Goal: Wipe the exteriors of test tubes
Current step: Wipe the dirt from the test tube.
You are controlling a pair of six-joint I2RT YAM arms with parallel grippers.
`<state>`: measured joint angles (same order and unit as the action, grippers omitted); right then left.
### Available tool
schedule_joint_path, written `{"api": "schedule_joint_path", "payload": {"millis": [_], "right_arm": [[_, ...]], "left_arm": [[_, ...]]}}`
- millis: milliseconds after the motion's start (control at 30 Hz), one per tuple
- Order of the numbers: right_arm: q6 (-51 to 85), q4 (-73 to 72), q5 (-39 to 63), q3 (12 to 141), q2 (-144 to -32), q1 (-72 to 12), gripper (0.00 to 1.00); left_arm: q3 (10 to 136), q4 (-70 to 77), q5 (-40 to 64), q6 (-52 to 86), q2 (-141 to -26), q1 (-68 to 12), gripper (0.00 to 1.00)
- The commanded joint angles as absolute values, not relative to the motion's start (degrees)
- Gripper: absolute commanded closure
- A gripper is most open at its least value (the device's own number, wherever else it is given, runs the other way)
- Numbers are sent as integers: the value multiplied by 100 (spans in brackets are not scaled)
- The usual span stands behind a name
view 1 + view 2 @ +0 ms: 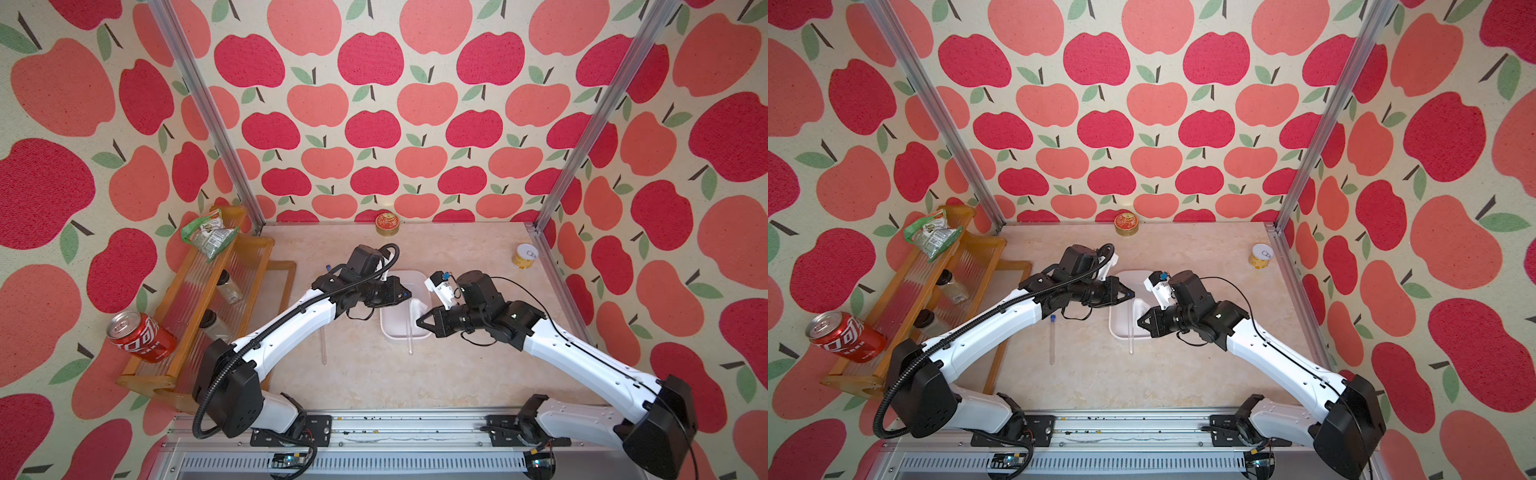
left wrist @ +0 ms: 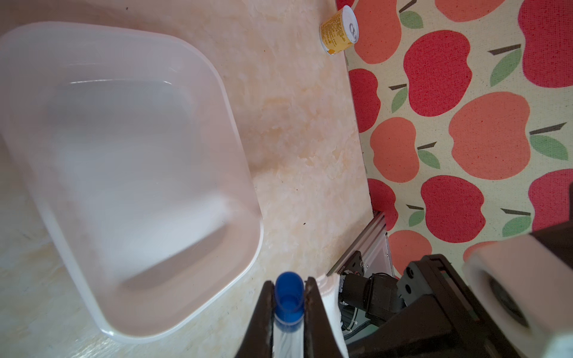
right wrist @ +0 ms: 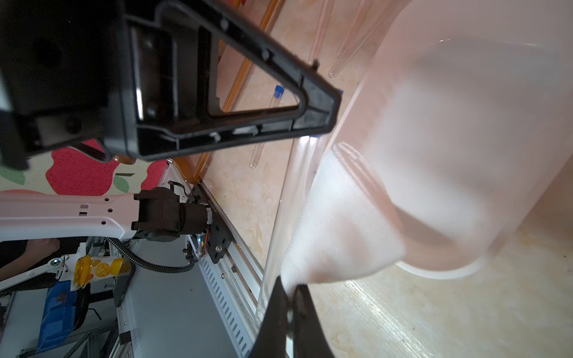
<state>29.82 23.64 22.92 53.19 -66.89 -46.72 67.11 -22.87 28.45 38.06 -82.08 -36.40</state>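
Note:
My left gripper is shut on a clear test tube at its blue cap. In both top views this tube hangs down from the left gripper over the near edge of a white tray. My right gripper is shut on a white cloth, which lies against the held tube. The right gripper sits just right of the tube. Another capped test tube lies on the table to the left. Clear tubes also lie past the tray.
A wooden rack on the left carries a green snack bag, two dark-lidded jars and a red cola can. A red-gold tin stands at the back wall and a yellow can at the back right.

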Motion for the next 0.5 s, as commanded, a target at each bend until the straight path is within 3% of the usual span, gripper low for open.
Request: {"api": "schedule_joint_path", "payload": {"millis": [0,467], "right_arm": [[2985,2426,2527,5127,-6519,-4775,100],[2982,2426,2636,4936,-6438,-4891,100]], "left_arm": [[6942,-2290,2990,3735,-8284,-3569,100],[7036,-2329,3076,3700,-8339,-3551,100]]}}
